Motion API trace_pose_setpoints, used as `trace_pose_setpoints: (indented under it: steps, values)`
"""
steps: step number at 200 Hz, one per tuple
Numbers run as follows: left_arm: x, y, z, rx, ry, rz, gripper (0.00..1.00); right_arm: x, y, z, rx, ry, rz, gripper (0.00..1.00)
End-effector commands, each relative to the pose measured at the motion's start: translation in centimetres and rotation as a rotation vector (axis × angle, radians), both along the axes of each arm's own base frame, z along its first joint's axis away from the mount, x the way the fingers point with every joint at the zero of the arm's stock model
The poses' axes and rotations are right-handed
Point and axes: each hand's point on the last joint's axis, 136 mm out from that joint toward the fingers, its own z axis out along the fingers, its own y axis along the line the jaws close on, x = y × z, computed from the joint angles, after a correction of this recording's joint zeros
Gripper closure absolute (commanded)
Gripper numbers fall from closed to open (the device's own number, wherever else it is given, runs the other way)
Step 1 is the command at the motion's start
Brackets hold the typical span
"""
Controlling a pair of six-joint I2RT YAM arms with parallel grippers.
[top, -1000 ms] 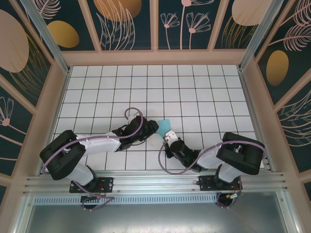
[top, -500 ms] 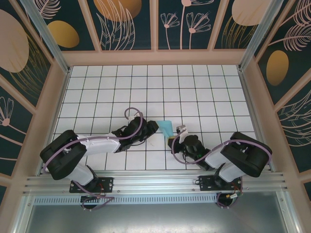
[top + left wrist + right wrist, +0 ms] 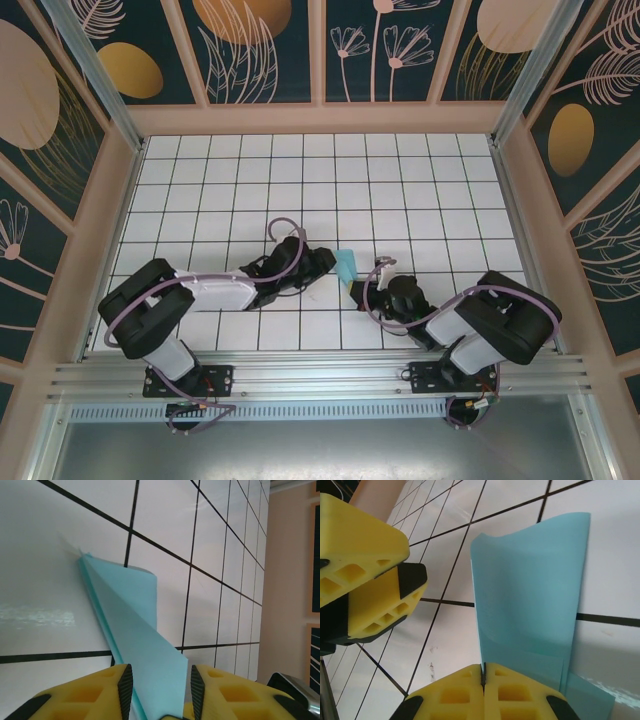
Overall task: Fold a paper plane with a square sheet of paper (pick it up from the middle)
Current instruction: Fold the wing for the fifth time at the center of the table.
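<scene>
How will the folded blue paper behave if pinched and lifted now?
Likely floppy: the folded blue paper has a free edge curling up off the tiled table. Probably very light, so a nudge may slide it on that glossy surface. Its layered crease looks somewhat stiffer.

Bright, even light falls from above on the white tiled table (image 3: 400,190), and the arms throw only soft, pale shadows on it. In the left wrist view a shiny streak of glare lies on the tile beside the blue paper (image 3: 135,630). The left gripper's yellow fingers (image 3: 80,695) and the right gripper's yellow fingers (image 3: 520,690) look a bit soft up close, while the paper looks sharp.
</scene>
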Motion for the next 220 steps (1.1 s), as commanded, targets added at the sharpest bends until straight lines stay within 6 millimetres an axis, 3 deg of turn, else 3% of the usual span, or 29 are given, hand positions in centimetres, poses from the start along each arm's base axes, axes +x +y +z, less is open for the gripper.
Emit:
trace_pose_setpoints:
  steps: [1,38,43,103,153,220]
  values:
    - [0.1,-2.5,1.5,-0.050,-0.047,-0.084,0.63,0.2,-0.8,-0.1,0.048,0.050,-0.063,1.00]
    - [0.0,-4.2,1.7,-0.077,-0.048,-0.138,0.64,0.3,-1.5,-1.0,0.068,0.121,-0.118,1.00]
    - [-0.2,-4.4,0.6,-0.063,-0.030,-0.146,0.64,0.3,-1.7,-1.3,0.064,0.135,-0.128,1.00]
    - [-0.2,-6.3,-0.7,-0.054,-0.017,-0.203,0.65,0.2,-2.6,-3.4,0.058,0.242,-0.189,1.00]
    - [0.3,-7.2,-1.6,-0.039,-0.017,-0.227,0.65,0.3,-3.0,-3.9,0.050,0.270,-0.212,1.00]
    - [0.4,-7.3,-4.3,0.012,0.011,-0.233,0.65,0.2,-2.3,-4.5,0.018,0.320,-0.183,1.00]
